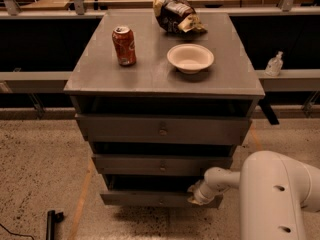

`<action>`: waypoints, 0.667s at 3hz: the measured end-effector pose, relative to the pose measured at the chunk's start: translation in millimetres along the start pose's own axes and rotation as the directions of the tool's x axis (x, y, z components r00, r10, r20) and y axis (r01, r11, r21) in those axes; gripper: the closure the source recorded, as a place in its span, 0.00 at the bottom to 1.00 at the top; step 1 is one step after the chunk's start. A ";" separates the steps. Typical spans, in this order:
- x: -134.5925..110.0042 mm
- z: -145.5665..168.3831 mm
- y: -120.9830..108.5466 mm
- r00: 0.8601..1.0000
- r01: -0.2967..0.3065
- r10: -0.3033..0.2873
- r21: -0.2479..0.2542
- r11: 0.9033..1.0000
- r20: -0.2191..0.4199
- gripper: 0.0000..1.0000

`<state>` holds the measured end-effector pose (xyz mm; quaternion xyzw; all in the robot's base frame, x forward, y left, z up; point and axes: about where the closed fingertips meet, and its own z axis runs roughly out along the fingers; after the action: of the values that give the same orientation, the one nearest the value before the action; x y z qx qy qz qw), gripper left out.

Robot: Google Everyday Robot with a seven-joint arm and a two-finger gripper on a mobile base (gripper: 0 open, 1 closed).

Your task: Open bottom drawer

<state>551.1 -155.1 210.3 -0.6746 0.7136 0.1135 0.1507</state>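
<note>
The bottom drawer (145, 199) is the lowest, thinnest grey front of the cabinet, with a small centre knob (161, 201). It stands a little out from the cabinet body, with a dark gap above it. My gripper (196, 195) reaches in from the white arm (272, 196) at the lower right and sits at the drawer's right part, at its top edge.
Above are the middle drawer (162, 165) and the top drawer (162, 129). On the cabinet top (100, 74) stand a red soda can (124, 45), a white bowl (190, 58) and a crumpled chip bag (176, 11). A black object (50, 224) lies on the floor.
</note>
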 end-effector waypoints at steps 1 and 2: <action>0.0 0.0 0.0 1.000 0.000 0.000 0.000 1.000 0.000 1.00; -3.5 -5.0 13.5 1.000 -0.018 0.018 -0.016 1.000 0.003 1.00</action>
<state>537.5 -152.8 215.6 -0.6693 0.7184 0.1215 0.1457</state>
